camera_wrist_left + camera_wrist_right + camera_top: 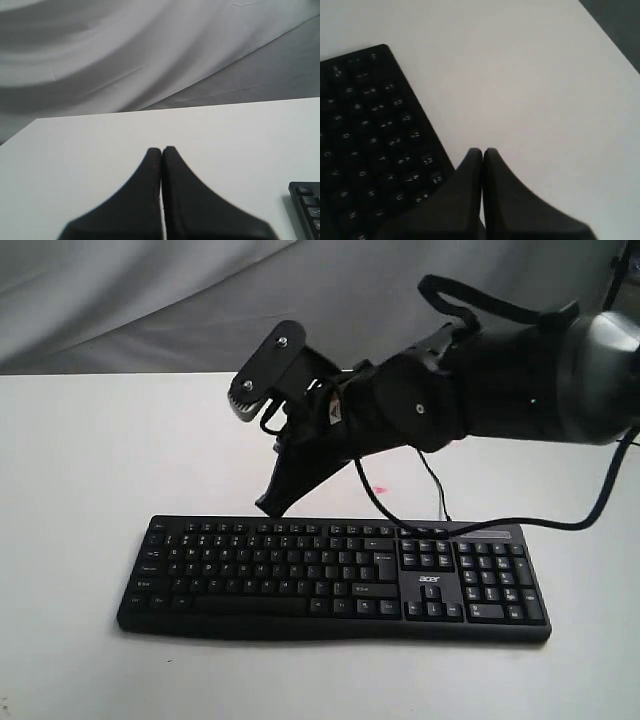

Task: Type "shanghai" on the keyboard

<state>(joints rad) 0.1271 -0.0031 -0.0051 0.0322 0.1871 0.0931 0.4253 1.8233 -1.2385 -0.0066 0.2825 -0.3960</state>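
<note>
Right gripper [272,505]: I am holding its fingers pressed together into one point, at centre frame in the exterior view, just behind the far edge of the wide black plastic keyboard [330,575] lying across the lower middle of the flat white table [80,460]. Judgement: I am needing to move over the letter rows and strike one key squarely, clipping no neighbours. Left gripper [161,149]: likewise together, hovering near a keyboard corner. Bare table is lying all around

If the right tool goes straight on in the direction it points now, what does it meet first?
Probably the white table just beside the keyboard, not a key; the right tool, shut, points past its edge. Depth is unclear.
</note>
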